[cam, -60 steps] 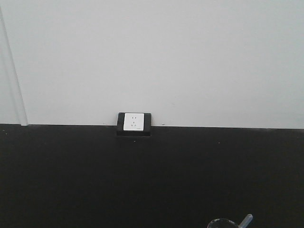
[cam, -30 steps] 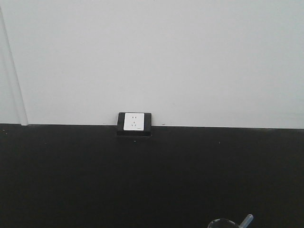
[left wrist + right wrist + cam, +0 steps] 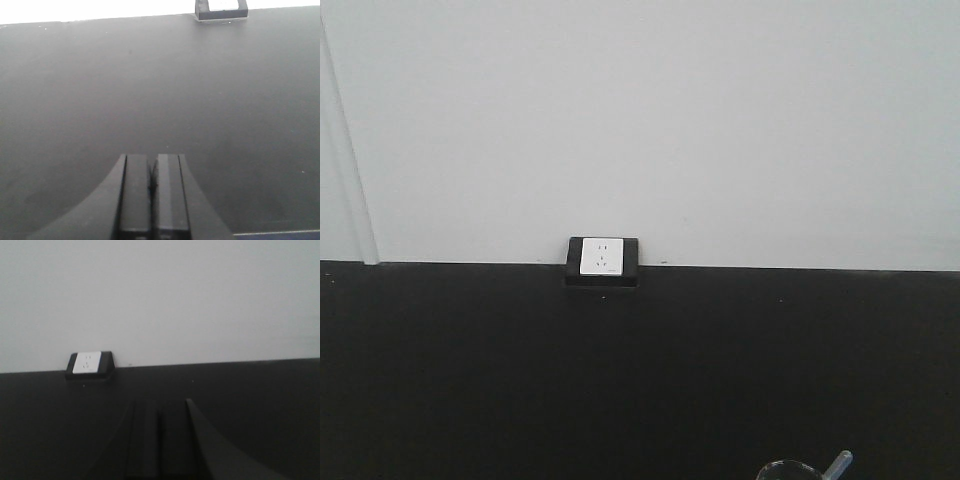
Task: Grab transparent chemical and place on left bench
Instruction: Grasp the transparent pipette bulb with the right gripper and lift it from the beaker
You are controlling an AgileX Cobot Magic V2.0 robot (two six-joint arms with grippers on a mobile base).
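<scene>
Step in hand: reaching for the transparent chemical (image 3: 786, 470), judged not yet begun, as it stands alone in the one view that shows it
Transparent chemical location: bottom edge of the front view, right of centre, low against the black bench top (image 3: 640, 370); only its rim and the tip of its pale-blue rod (image 3: 838, 464) show; absent from both wrist views
Left gripper (image 3: 152, 195): jaws pressed together on nothing, above bare bench top
Right gripper (image 3: 159, 440): dim, but its dark pads (image 3: 146, 440) look closed with a thin seam between them, nothing held
Arm choice: the beaker sits toward the right, so the right arm is probably nearer
Approach: spread the jaws wide first, come in level at mid-wall, close on the side away from the rod
Grip: gentle and even, since glass is slick and could slip; keep it upright in the carry
Rod: thin, translucent, leaning out rightward over the rim, likely loose
Beaker: clear, round-rimmed, nearly lost against the dark surface
Bench top: matte black, flat
Power socket (image 3: 603, 260): white face in a boxy black housing, at the foot of the wall (image 3: 640, 120)
Wall: plain, pale, smooth
</scene>
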